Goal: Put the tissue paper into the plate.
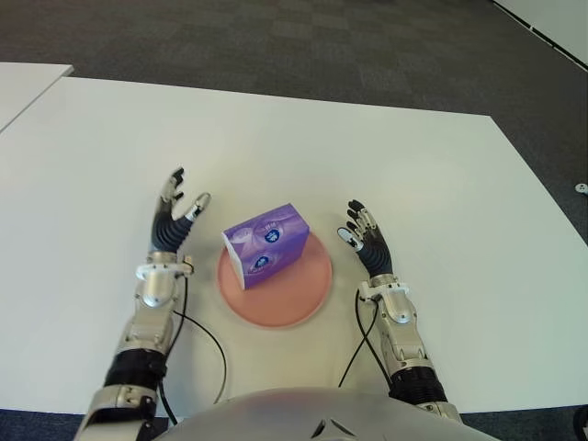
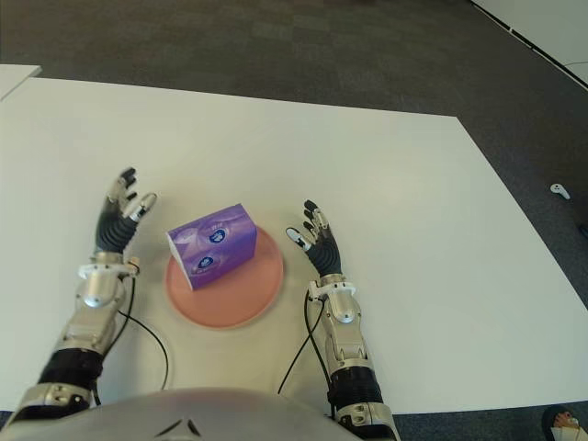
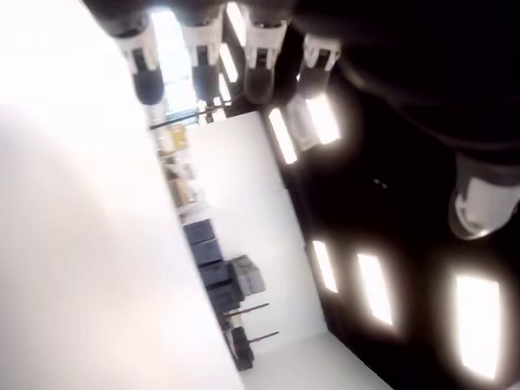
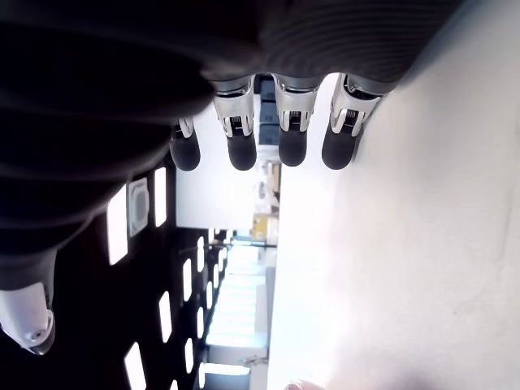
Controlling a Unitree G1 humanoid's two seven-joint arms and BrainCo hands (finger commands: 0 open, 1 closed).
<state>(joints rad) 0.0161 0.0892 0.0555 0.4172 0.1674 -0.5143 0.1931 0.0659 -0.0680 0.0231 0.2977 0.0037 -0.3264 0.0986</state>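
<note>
Flanking the pink plate (image 1: 294, 299) with both hands | tissue pack (image 1: 266, 244) sits on it | my left hand (image 1: 175, 220) and right hand (image 1: 366, 237) spread, empty

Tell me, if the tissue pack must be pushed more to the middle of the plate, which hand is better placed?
Probably left. The purple tissue pack sits toward the pink plate's left-far rim, so the open left hand could nudge it inward. The open right hand is beside the opposite rim.
</note>
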